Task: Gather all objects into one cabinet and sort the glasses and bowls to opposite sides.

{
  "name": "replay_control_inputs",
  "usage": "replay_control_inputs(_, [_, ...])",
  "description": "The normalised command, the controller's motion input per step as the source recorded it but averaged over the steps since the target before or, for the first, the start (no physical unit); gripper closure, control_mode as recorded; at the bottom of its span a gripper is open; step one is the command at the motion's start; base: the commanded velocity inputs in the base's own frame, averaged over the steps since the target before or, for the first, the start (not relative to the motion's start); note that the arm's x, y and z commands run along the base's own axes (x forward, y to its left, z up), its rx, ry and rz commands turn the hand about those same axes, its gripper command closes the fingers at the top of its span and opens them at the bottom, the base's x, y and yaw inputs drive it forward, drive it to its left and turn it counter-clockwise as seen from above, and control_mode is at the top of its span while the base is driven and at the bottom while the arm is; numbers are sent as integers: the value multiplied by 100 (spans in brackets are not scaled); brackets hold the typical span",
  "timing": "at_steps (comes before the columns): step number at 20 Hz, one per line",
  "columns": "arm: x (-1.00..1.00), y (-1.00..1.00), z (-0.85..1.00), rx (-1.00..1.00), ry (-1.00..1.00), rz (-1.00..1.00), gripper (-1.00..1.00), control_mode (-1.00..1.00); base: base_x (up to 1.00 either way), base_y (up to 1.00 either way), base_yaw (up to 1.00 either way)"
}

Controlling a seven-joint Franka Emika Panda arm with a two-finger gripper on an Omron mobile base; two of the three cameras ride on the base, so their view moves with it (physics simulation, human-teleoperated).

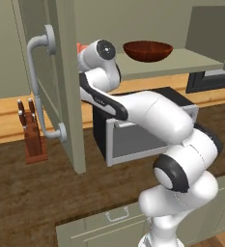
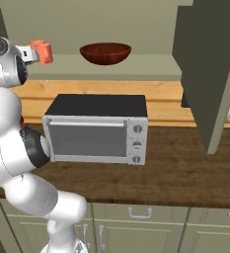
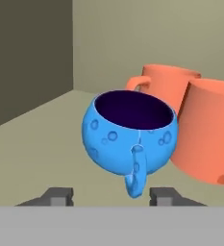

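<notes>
The arm reaches up into the open wall cabinet point(image 1: 147, 65), its hand at shelf height on the left end of the shelf. From the hand's own camera, the gripper point(image 3: 107, 196) sits with its two dark fingertips point(image 3: 58, 194) spread apart on either side of a small bright blue mug point(image 3: 130, 132), which has a little handle pointing down towards the camera; the tips hang just short of it and grip nothing, so the hand is released. The blue mug stands upright on the shelf floor, and just beside it to the right stand two salmon-pink mugs point(image 3: 207, 129), one behind the other, close against it. Further along the same shelf, well apart from them, rests the wide dark red-brown bowl point(image 2: 105, 53). In the right base view one pink mug point(image 2: 41, 52) peeks out next to the wrist. The cabinet door point(image 1: 68, 82) with its curved grey bar handle point(image 1: 36, 87) stands swung open. Below on the wooden counter point(image 2: 175, 173) sit a microwave point(image 2: 96, 129) and a knife block point(image 1: 34, 137).
</notes>
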Motion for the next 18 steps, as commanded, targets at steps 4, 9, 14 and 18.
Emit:
replay_control_inputs(4, [-60,0,20,7,0,-4,-100,-100,0,0,0])
replay_control_inputs(9, [-53,-6,2,5,0,0,-100,-100,0,0,0])
replay_control_inputs(14, [-30,-39,1,7,0,0,-100,-100,0,0,0])
replay_control_inputs(18, [-94,-27,18,7,-4,1,-100,-100,0,0,0])
